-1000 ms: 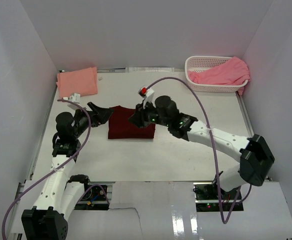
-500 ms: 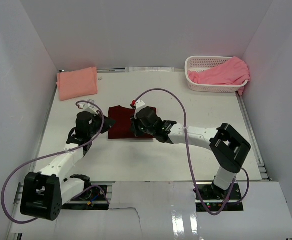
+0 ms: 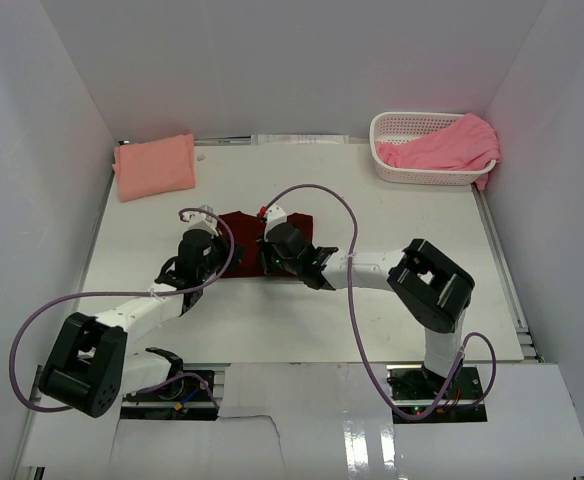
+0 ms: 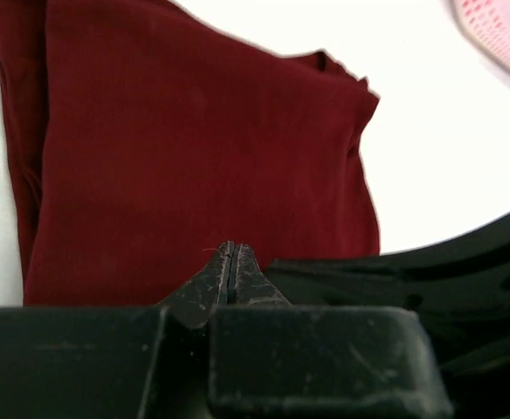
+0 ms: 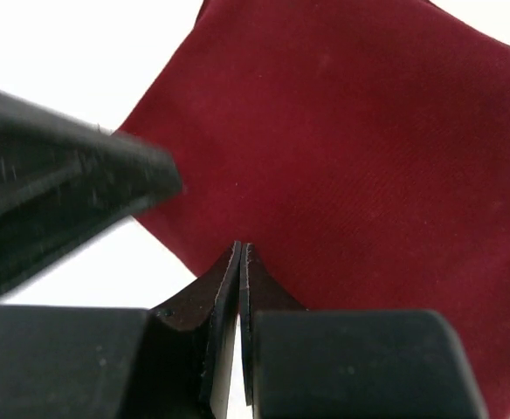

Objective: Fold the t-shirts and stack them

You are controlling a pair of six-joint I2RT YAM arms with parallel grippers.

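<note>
Left jaws and right jaws are clenched shut, tips at the near edge of the maroon t-shirt, which spreads ahead on the bench.

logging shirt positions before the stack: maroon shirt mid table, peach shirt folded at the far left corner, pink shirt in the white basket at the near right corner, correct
Not quite. The white basket holding the pink shirt sits at the far right corner, not the near right, as the top external view shows. The maroon shirt is mid table and the peach shirt is folded at the far left corner.
</note>
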